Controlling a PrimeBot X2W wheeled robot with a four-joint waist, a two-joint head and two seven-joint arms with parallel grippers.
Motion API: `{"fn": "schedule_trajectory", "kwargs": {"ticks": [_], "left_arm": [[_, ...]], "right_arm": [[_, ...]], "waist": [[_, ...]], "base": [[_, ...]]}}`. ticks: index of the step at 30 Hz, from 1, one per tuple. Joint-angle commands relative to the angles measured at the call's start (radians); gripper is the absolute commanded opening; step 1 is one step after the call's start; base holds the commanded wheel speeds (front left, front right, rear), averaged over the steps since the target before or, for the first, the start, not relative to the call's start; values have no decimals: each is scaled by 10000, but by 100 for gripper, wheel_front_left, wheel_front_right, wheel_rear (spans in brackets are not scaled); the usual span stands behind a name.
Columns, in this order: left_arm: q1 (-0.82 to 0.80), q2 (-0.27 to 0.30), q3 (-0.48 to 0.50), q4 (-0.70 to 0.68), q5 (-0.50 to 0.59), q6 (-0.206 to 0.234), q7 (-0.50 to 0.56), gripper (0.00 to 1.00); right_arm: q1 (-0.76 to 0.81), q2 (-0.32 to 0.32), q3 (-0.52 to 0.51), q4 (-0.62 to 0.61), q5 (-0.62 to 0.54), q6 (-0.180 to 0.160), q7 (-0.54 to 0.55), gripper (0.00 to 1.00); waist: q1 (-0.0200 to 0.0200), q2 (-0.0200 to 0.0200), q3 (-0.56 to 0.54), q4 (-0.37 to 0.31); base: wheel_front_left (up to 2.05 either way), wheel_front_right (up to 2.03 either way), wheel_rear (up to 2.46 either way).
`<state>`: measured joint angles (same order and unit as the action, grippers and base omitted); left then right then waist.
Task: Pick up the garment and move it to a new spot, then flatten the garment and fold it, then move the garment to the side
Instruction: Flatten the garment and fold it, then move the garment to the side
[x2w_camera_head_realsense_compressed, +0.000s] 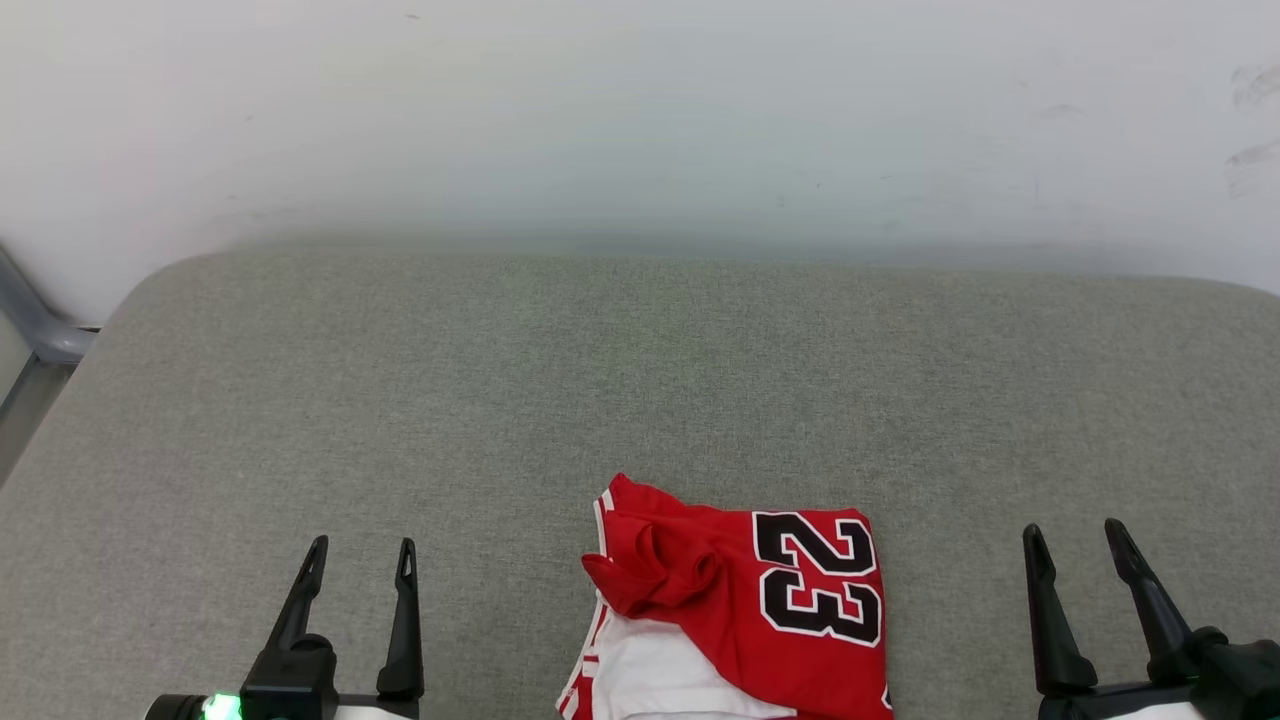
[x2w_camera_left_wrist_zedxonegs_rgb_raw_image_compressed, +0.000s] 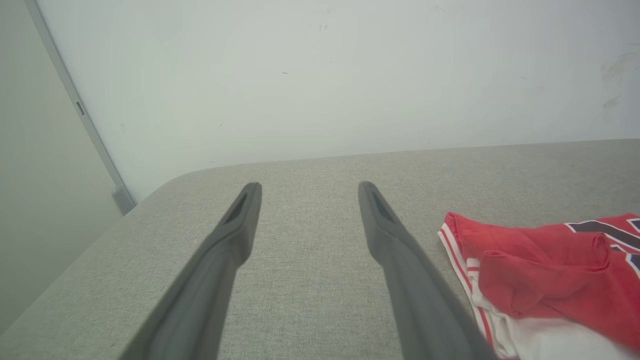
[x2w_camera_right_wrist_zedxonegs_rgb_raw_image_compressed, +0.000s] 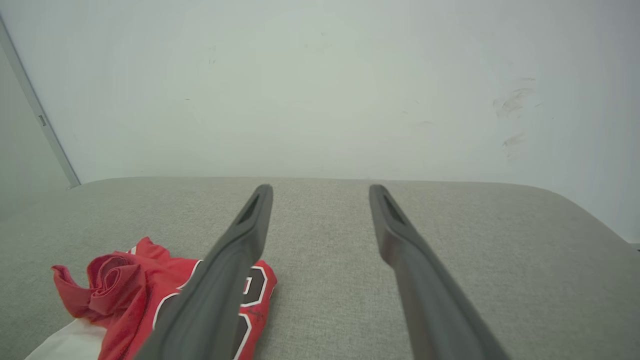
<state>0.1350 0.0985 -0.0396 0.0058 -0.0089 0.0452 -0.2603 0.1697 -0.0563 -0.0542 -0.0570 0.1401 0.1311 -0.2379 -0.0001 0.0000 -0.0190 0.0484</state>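
The garment (x2w_camera_head_realsense_compressed: 740, 600) is a red jersey with a black, white-outlined "23" and a white sleeve. It lies crumpled at the near middle of the grey padded surface (x2w_camera_head_realsense_compressed: 640, 380), partly cut off by the bottom edge of the head view. My left gripper (x2w_camera_head_realsense_compressed: 362, 555) stands open at the lower left, well apart from the cloth. Open too, my right gripper (x2w_camera_head_realsense_compressed: 1078, 540) stands at the lower right, clear of the jersey. The garment (x2w_camera_left_wrist_zedxonegs_rgb_raw_image_compressed: 550, 280) lies right of the left gripper (x2w_camera_left_wrist_zedxonegs_rgb_raw_image_compressed: 310, 187) in the left wrist view. In the right wrist view the garment (x2w_camera_right_wrist_zedxonegs_rgb_raw_image_compressed: 120, 285) lies left of the right gripper (x2w_camera_right_wrist_zedxonegs_rgb_raw_image_compressed: 320, 189).
A pale wall (x2w_camera_head_realsense_compressed: 640, 120) rises right behind the padded surface. A grey metal rail (x2w_camera_head_realsense_compressed: 40, 320) stands past the surface's rounded far left corner. Bare grey fabric stretches beyond the garment and to both sides of it.
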Motion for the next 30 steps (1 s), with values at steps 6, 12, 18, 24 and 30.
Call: {"fn": "schedule_trajectory", "kwargs": {"ticks": [6, 12, 18, 24, 30], "left_arm": [[42, 41, -34, 12, -16, 63, -71, 100], [48, 44, -47, 24, -25, 60, -71, 100], [1, 29, -73, 20, -40, 62, -71, 100], [-132, 15, -112, 40, -61, 25, -71, 100], [-230, -22, -137, 59, -105, 15, -71, 100]], "right_arm": [[163, 78, 37, 17, 42, -9, 157, 100], [154, 83, 18, 27, 40, -9, 201, 100], [-302, 2, -91, -229, 120, -9, 450, 100], [-1362, -867, -7, -735, 613, -9, 1584, 100], [-2426, -2017, 1070, -1308, 1463, -10, 4366, 100]], "waist": [[1, 0, 14, -7], [1, 0, 35, 28], [1, 0, 85, 89], [1, 0, 190, 221], [1, 0, 347, 341]], "base": [[0, 0, 0], [0, 0, 0], [0, 0, 0], [0, 0, 0], [0, 0, 0]]}}
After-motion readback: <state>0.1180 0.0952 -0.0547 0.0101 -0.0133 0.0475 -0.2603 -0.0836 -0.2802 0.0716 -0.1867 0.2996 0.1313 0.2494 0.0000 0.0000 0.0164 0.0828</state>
